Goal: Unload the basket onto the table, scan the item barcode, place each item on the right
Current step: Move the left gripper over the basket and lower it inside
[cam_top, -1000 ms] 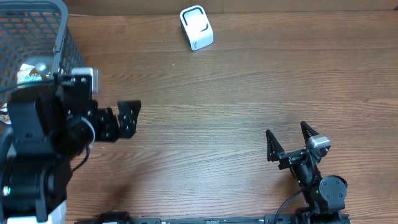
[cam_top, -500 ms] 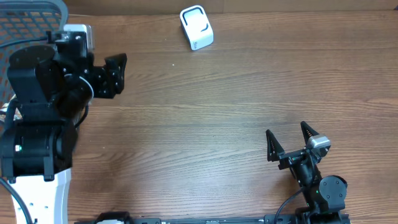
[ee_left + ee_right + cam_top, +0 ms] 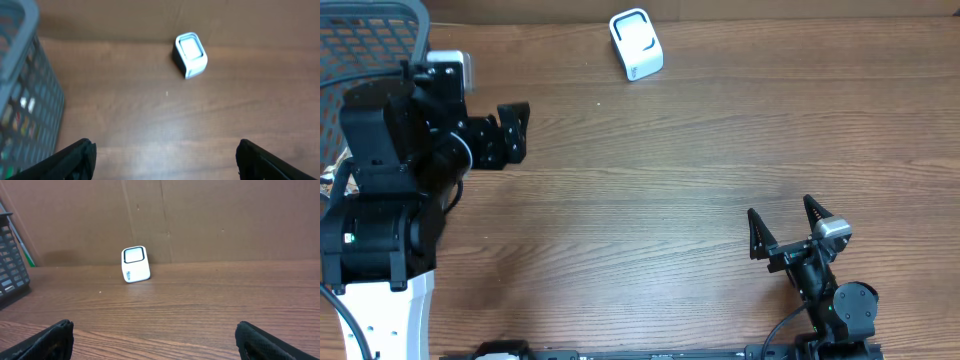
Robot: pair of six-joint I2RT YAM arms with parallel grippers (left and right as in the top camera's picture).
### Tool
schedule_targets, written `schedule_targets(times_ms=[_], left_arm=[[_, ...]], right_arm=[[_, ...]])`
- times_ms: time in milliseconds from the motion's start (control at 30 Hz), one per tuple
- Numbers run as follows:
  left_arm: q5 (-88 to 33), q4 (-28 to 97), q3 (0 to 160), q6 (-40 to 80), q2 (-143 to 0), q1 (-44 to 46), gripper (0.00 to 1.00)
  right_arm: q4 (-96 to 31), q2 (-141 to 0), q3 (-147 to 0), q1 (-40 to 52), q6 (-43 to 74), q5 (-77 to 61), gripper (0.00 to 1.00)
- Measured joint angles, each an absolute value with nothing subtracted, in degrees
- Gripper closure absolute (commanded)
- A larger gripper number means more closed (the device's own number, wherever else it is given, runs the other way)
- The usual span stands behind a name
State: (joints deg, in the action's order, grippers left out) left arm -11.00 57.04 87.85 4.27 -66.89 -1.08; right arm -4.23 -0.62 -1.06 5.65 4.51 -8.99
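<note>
The white barcode scanner [image 3: 636,45] stands at the table's far edge; it also shows as the scanner [image 3: 190,55] ahead of my left wrist camera and as the scanner [image 3: 135,264] far ahead in the right wrist view. My left gripper [image 3: 515,133] hovers beside the grey mesh basket [image 3: 375,35], open and empty. In the left wrist view, coloured items [image 3: 20,110] show blurred through the basket wall; no barcode can be made out. My right gripper [image 3: 780,207] rests open and empty near the front right.
The basket [image 3: 25,75] fills the left of the left wrist view, close to my left finger [image 3: 75,160]. A brown cardboard wall [image 3: 200,215] backs the table. Bare wood lies between the scanner and both grippers.
My left arm has swung from mid-table back toward the basket and the far edge, then eased slightly right. The right arm has not moved.
</note>
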Motion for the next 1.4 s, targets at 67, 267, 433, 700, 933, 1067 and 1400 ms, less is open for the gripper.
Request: schedule_targets(times_ms=[67,267,433,700,933,1067,1400], left_arm=[[-10.85,59.59,87.88,4.29,-66.89,-1.08,0.14],[-10.44,63.88,87.88,4.29,-66.89,-1.08,0.15],[-8.71,66.43,87.90,4.29,-66.89,-1.08,0.16],[-3.66,70.13,87.90,5.89,-66.89,-1.08,0.20],[3.53,71.11,87.92,8.64,-67.81,-1.10,0.39],[5.28,69.12,87.94,8.86,-69.60,-2.07,0.34],[6.37,62.33,98.45,7.79,-75.96,-12.03,0.23]], right_arm=[[-4.27,-0.62,-1.06,5.65,4.49,-8.99,0.00],[-4.23,-0.62,-1.06,5.65,4.47,-8.99,0.00],[-4.27,-0.62,-1.06,5.65,4.51,-8.97,0.00],[-4.27,-0.62,-1.06,5.65,4.49,-8.97,0.00],[-4.29,-0.62,-1.06,5.65,4.47,-8.99,0.00],[-4.27,-0.62,-1.06,5.65,4.49,-8.97,0.00],[-4.27,-0.62,-1.06,5.65,4.51,-8.97,0.00]])
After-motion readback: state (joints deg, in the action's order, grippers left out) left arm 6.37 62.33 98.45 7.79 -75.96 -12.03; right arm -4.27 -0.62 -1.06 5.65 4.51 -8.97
